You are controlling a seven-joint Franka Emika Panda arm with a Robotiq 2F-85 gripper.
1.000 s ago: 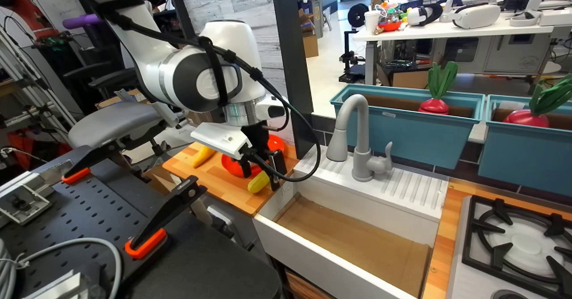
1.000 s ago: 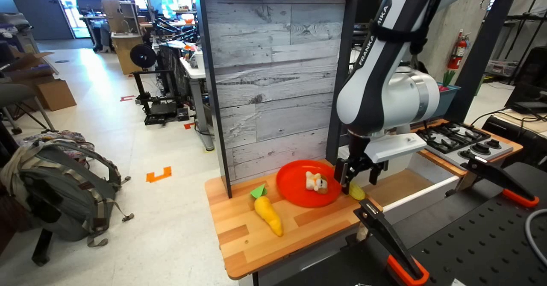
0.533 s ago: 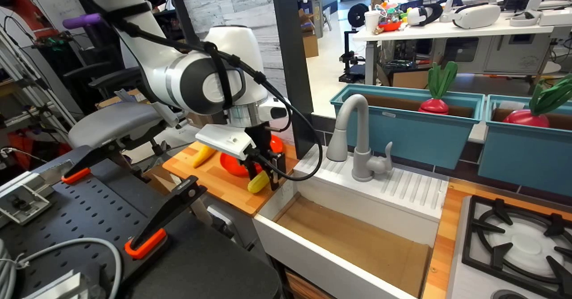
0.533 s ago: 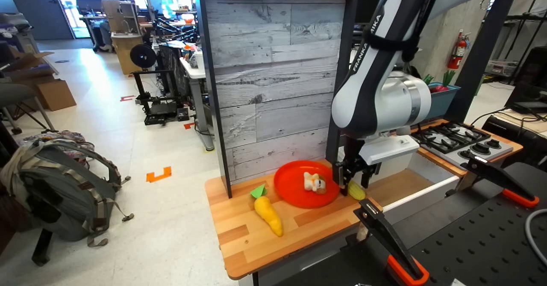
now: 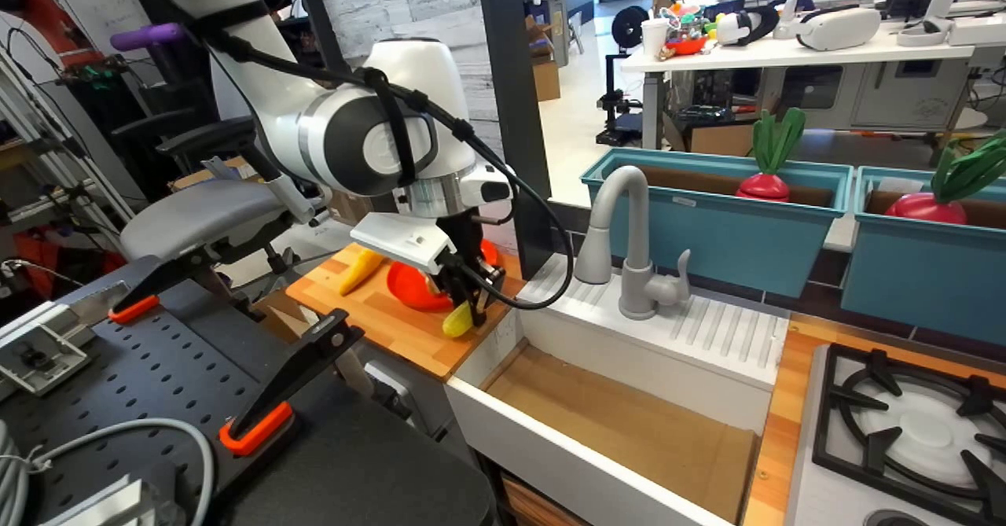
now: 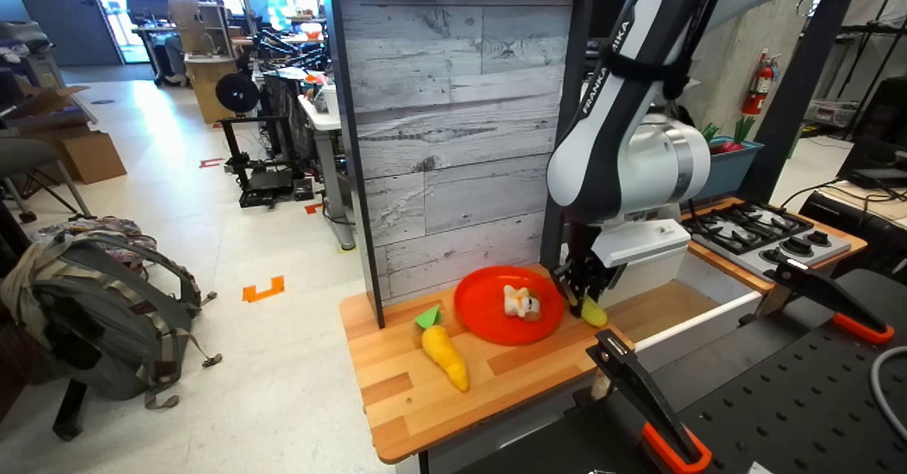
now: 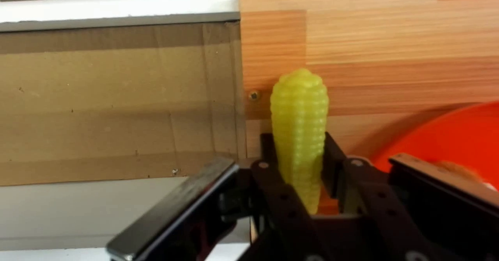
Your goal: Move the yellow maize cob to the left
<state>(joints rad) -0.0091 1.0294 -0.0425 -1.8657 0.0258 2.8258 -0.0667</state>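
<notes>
The yellow maize cob (image 7: 299, 109) points lengthwise between the dark fingers of my gripper (image 7: 299, 148) in the wrist view, with a pad against each of its sides. My gripper is shut on it around the lower half. In both exterior views the cob (image 5: 457, 323) is at the sink end of the wooden counter (image 6: 510, 382), partly covered by the fingers. Whether it is lifted off the wood I cannot tell. Seen from across, the cob (image 6: 594, 312) sticks out below the gripper (image 6: 584, 293), just beside the red plate (image 6: 482, 314).
A toy dog (image 6: 521, 302) sits on the plate. An orange-yellow carrot-shaped toy (image 6: 446, 357) with a green top lies further along the counter. The sink (image 5: 613, 424) with its grey faucet (image 5: 633, 235) borders the cob's other side. A black clamp (image 6: 638, 382) stands near the front edge.
The fingers have come together from wide apart onto the cob, which has shifted slightly. The arm has moved a little, and the red plate with the dog has slid slightly away from the sink.
</notes>
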